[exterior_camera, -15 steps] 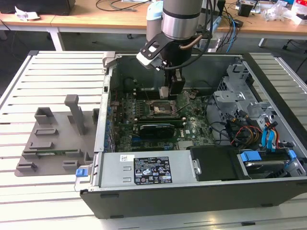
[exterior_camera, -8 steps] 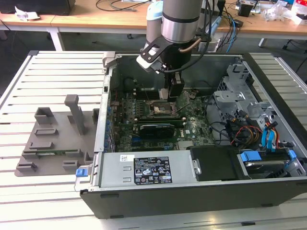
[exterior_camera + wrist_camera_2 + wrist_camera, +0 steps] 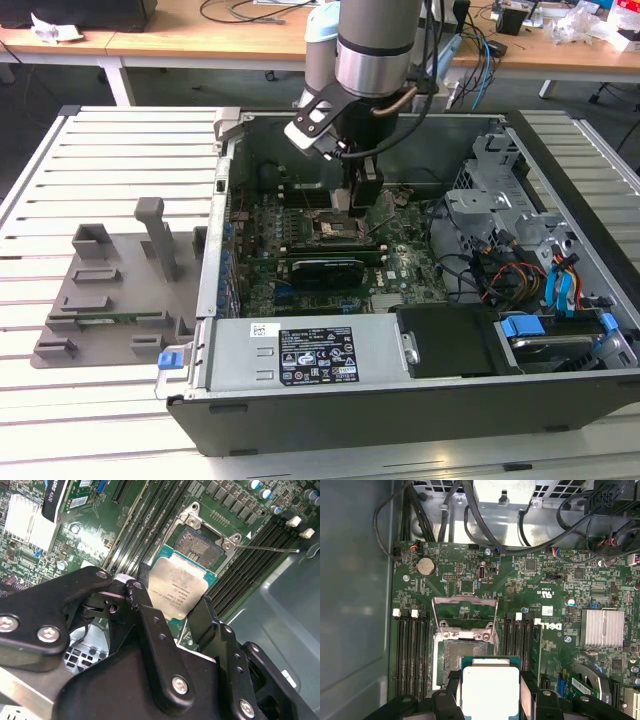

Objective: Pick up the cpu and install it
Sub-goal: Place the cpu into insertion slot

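Silver cpu [image 3: 179,587] edges in pincer [image 3: 170,605], socket [image 3: 200,547] open

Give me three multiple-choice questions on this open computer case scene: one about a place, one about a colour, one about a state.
1. Where is the grey plastic fixture plate with upright posts?
A inside the black computer case
B beside the case, at the exterior view's left
C on the wooden desk

2. What colour is the motherboard?
A red
B blue
C green

3. The flat square silver-topped cpu is:
A held by the black gripper
B lying loose on the motherboard
C lying on the plate

Answers:
1. B, it rests on the slatted table beside the case.
2. C, the board is green in both wrist views.
3. A, the fingers clasp its edges near the empty square socket.
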